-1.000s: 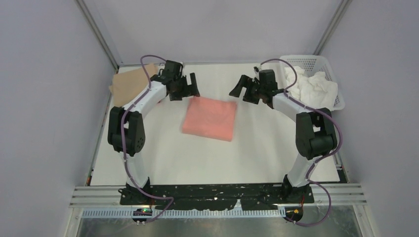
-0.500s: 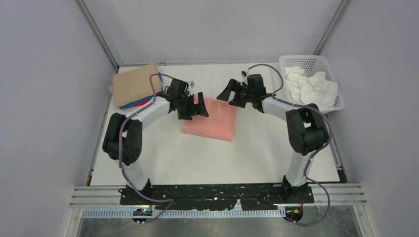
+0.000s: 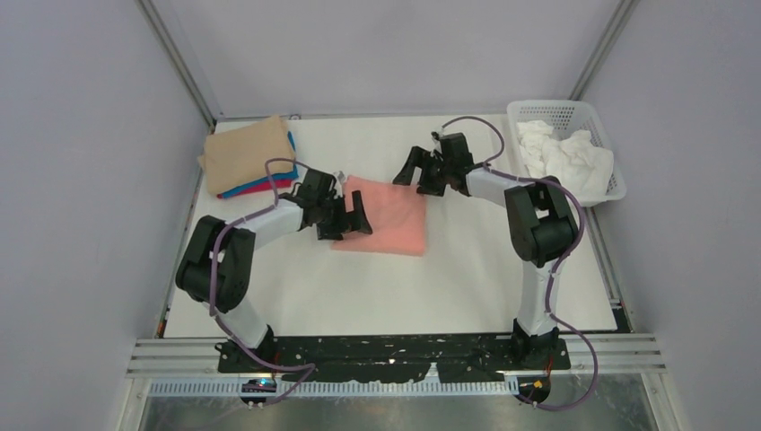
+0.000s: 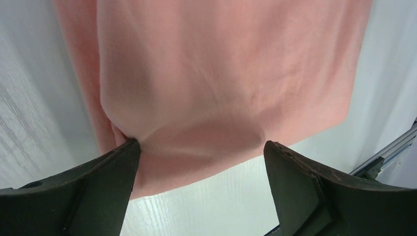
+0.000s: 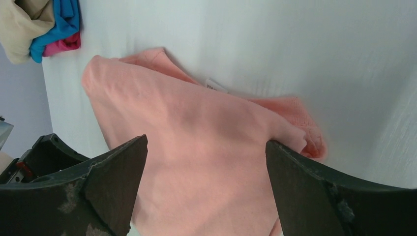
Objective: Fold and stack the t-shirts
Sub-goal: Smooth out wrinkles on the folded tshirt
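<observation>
A folded salmon-pink t-shirt (image 3: pixel 390 218) lies in the middle of the white table; it fills the left wrist view (image 4: pixel 221 73) and shows in the right wrist view (image 5: pixel 196 147). My left gripper (image 3: pixel 350 218) is open at the shirt's near left edge, one finger (image 4: pixel 113 167) touching the fold. My right gripper (image 3: pixel 417 171) is open over the shirt's far right corner. A stack with the tan t-shirt (image 3: pixel 244 153) on top of blue (image 3: pixel 269 184) and magenta ones sits at the far left, also in the right wrist view (image 5: pixel 29 19).
A white lattice basket (image 3: pixel 610 144) holding crumpled white cloth (image 3: pixel 565 157) stands at the far right corner. Grey walls enclose the table on three sides. A metal rail (image 3: pixel 395 355) runs along the near edge.
Both arms have moved inward from the far side onto the pink shirt. The left gripper came down to its near left edge; the right gripper came to its far right corner.
</observation>
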Controlling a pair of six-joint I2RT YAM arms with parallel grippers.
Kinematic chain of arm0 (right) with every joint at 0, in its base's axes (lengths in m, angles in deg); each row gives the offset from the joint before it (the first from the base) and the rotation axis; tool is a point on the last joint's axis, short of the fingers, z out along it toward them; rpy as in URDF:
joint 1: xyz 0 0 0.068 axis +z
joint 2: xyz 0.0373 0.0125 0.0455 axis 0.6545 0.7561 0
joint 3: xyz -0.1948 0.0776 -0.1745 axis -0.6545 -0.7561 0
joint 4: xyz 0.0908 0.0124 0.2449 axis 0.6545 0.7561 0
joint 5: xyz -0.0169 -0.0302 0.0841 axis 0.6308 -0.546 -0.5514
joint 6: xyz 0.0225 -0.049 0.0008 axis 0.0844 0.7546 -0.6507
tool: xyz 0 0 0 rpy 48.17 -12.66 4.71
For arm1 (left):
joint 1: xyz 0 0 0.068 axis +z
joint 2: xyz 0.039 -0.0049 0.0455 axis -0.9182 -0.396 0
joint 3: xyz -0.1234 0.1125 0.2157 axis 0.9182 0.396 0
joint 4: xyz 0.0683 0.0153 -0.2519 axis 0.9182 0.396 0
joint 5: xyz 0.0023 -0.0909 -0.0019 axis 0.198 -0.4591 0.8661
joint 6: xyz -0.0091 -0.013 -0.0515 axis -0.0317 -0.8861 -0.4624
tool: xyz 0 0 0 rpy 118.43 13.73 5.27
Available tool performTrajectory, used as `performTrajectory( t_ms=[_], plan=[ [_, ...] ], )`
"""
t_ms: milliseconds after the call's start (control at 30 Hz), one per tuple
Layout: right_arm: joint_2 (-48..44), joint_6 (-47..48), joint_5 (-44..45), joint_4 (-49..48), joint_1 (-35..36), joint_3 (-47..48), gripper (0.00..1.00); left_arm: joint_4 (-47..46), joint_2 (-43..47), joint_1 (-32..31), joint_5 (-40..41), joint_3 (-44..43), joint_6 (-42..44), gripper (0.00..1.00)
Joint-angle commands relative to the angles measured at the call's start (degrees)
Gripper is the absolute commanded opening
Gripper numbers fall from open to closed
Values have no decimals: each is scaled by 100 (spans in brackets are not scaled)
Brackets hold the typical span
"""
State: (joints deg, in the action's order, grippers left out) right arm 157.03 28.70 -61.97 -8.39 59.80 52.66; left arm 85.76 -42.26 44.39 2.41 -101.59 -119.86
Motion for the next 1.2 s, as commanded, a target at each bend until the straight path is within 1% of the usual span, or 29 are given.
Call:
performTrajectory(
  t_ms=[0, 67, 133, 167, 200, 233, 267, 300, 333, 367, 400, 433, 500, 533, 600, 733, 767, 900, 1033, 1167],
  plan=[
    [-132, 1031, 318, 1008, 35, 702, 95, 499, 330, -278, 428, 138, -174, 99],
    [-550, 1415, 635, 1300, 75, 851, 95, 776, 684, -371, 899, -6, -128, 100],
    [-1126, 1651, 1045, 1399, 81, 763, 95, 981, 1117, -382, 1443, -80, -123, 100],
    [-1590, 1714, 1363, 1417, 80, 589, 95, 1014, 1390, -379, 1716, -85, -141, 100],
    [-1823, 1795, 1526, 1397, 79, 448, 95, 1030, 1548, -370, 2001, -89, -144, 100],
    [-2299, 1816, 1814, 1354, 77, 130, 95, 1055, 1654, -348, 2233, -144, -117, 100],
    [-2524, 1806, 2024, 1208, 73, -281, 95, 1059, 1693, -309, 2332, -194, -72, 99],
    [-2962, 1702, 2068, 1093, 50, -527, 95, 997, 1642, -209, 2332, -271, -1, 100],
    [-3337, 1589, 2074, 837, 15, -1023, 95, 984, 1511, -97, 2294, -403, 31, 100],
    [-3487, 1303, 2058, 674, -94, -1294, 95, 1013, 1318, 28, 2204, -560, 44, 99],
    [-3715, 1166, 1922, 405, -171, -1760, 95, 1026, 1059, 152, 2073, -770, 52, 100],
    [-3799, 914, 1806, 241, -383, -1943, 95, 1107, 772, 287, 1791, -980, 54, 100],
    [-3974, 671, 1215, 107, -770, -2332, 95, 1142, 278, 470, 965, -1360, 148, 100],
    [-4058, 622, 800, 67, -878, -2543, 95, 1075, 101, 499, 821, -1442, 154, 99],
    [-4224, 498, 488, 0, -1162, -2776, 95, 1063, -220, 517, 916, -1629, 203, 100],
    [-4545, 559, 347, 55, -1205, -2946, 95, 1325, -751, 519, 1413, -1994, 276, 96],
    [-4584, 586, 350, 119, -1206, -2949, 95, 1370, -884, 527, 1404, -2073, 270, 94],
    [-4785, 616, 473, 219, -1209, -3018, 95, 1477, -1436, 529, 1012, -2383, 214, 81],
    [-4932, 743, 742, 538, -1211, -3073, 95, 1453, -1654, 467, 992, -2343, 74, 73],
    [-4998, 838, 956, 580, -1214, -3126, 95, 1414, -1821, 354, 944, -2309, -60, 66]
  ],
)
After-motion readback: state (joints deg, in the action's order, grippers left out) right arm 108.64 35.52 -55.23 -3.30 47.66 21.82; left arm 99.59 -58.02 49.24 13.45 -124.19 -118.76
